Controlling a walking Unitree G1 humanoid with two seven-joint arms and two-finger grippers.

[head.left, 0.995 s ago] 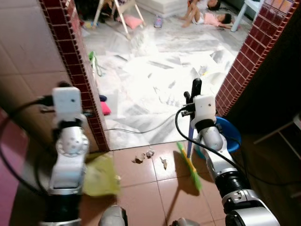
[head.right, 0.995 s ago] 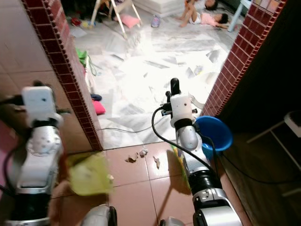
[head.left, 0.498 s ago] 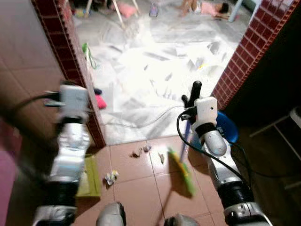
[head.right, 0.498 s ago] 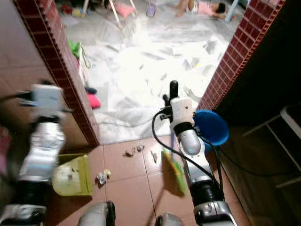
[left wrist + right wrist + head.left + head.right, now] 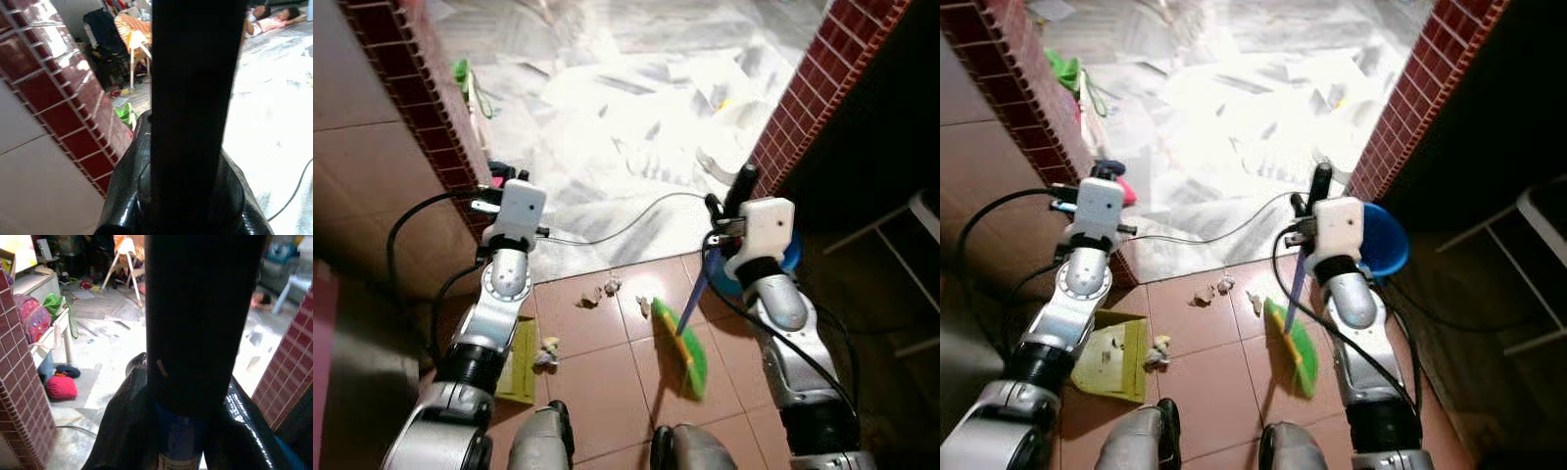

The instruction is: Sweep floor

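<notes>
While the right gripper point(image 5: 1318, 186) clasps the broom point(image 5: 1290, 331) (green bristles on the tiles), the left gripper point(image 5: 1105, 172) grips the dustpan point(image 5: 1112, 358) beside scraps point(image 5: 1157, 351).

Strong light is flooding a pale marble floor point(image 5: 626, 108) beyond a doorway, washing it nearly white. Dark red brick-tiled pillars point(image 5: 406, 108) are framing the opening on both sides. Nearer the camera, terracotta floor tiles point(image 5: 607, 377) are lying in shade. A white chair point(image 5: 124, 254) is standing in the room beyond, with a thin cable point(image 5: 636, 220) trailing across the marble.
</notes>
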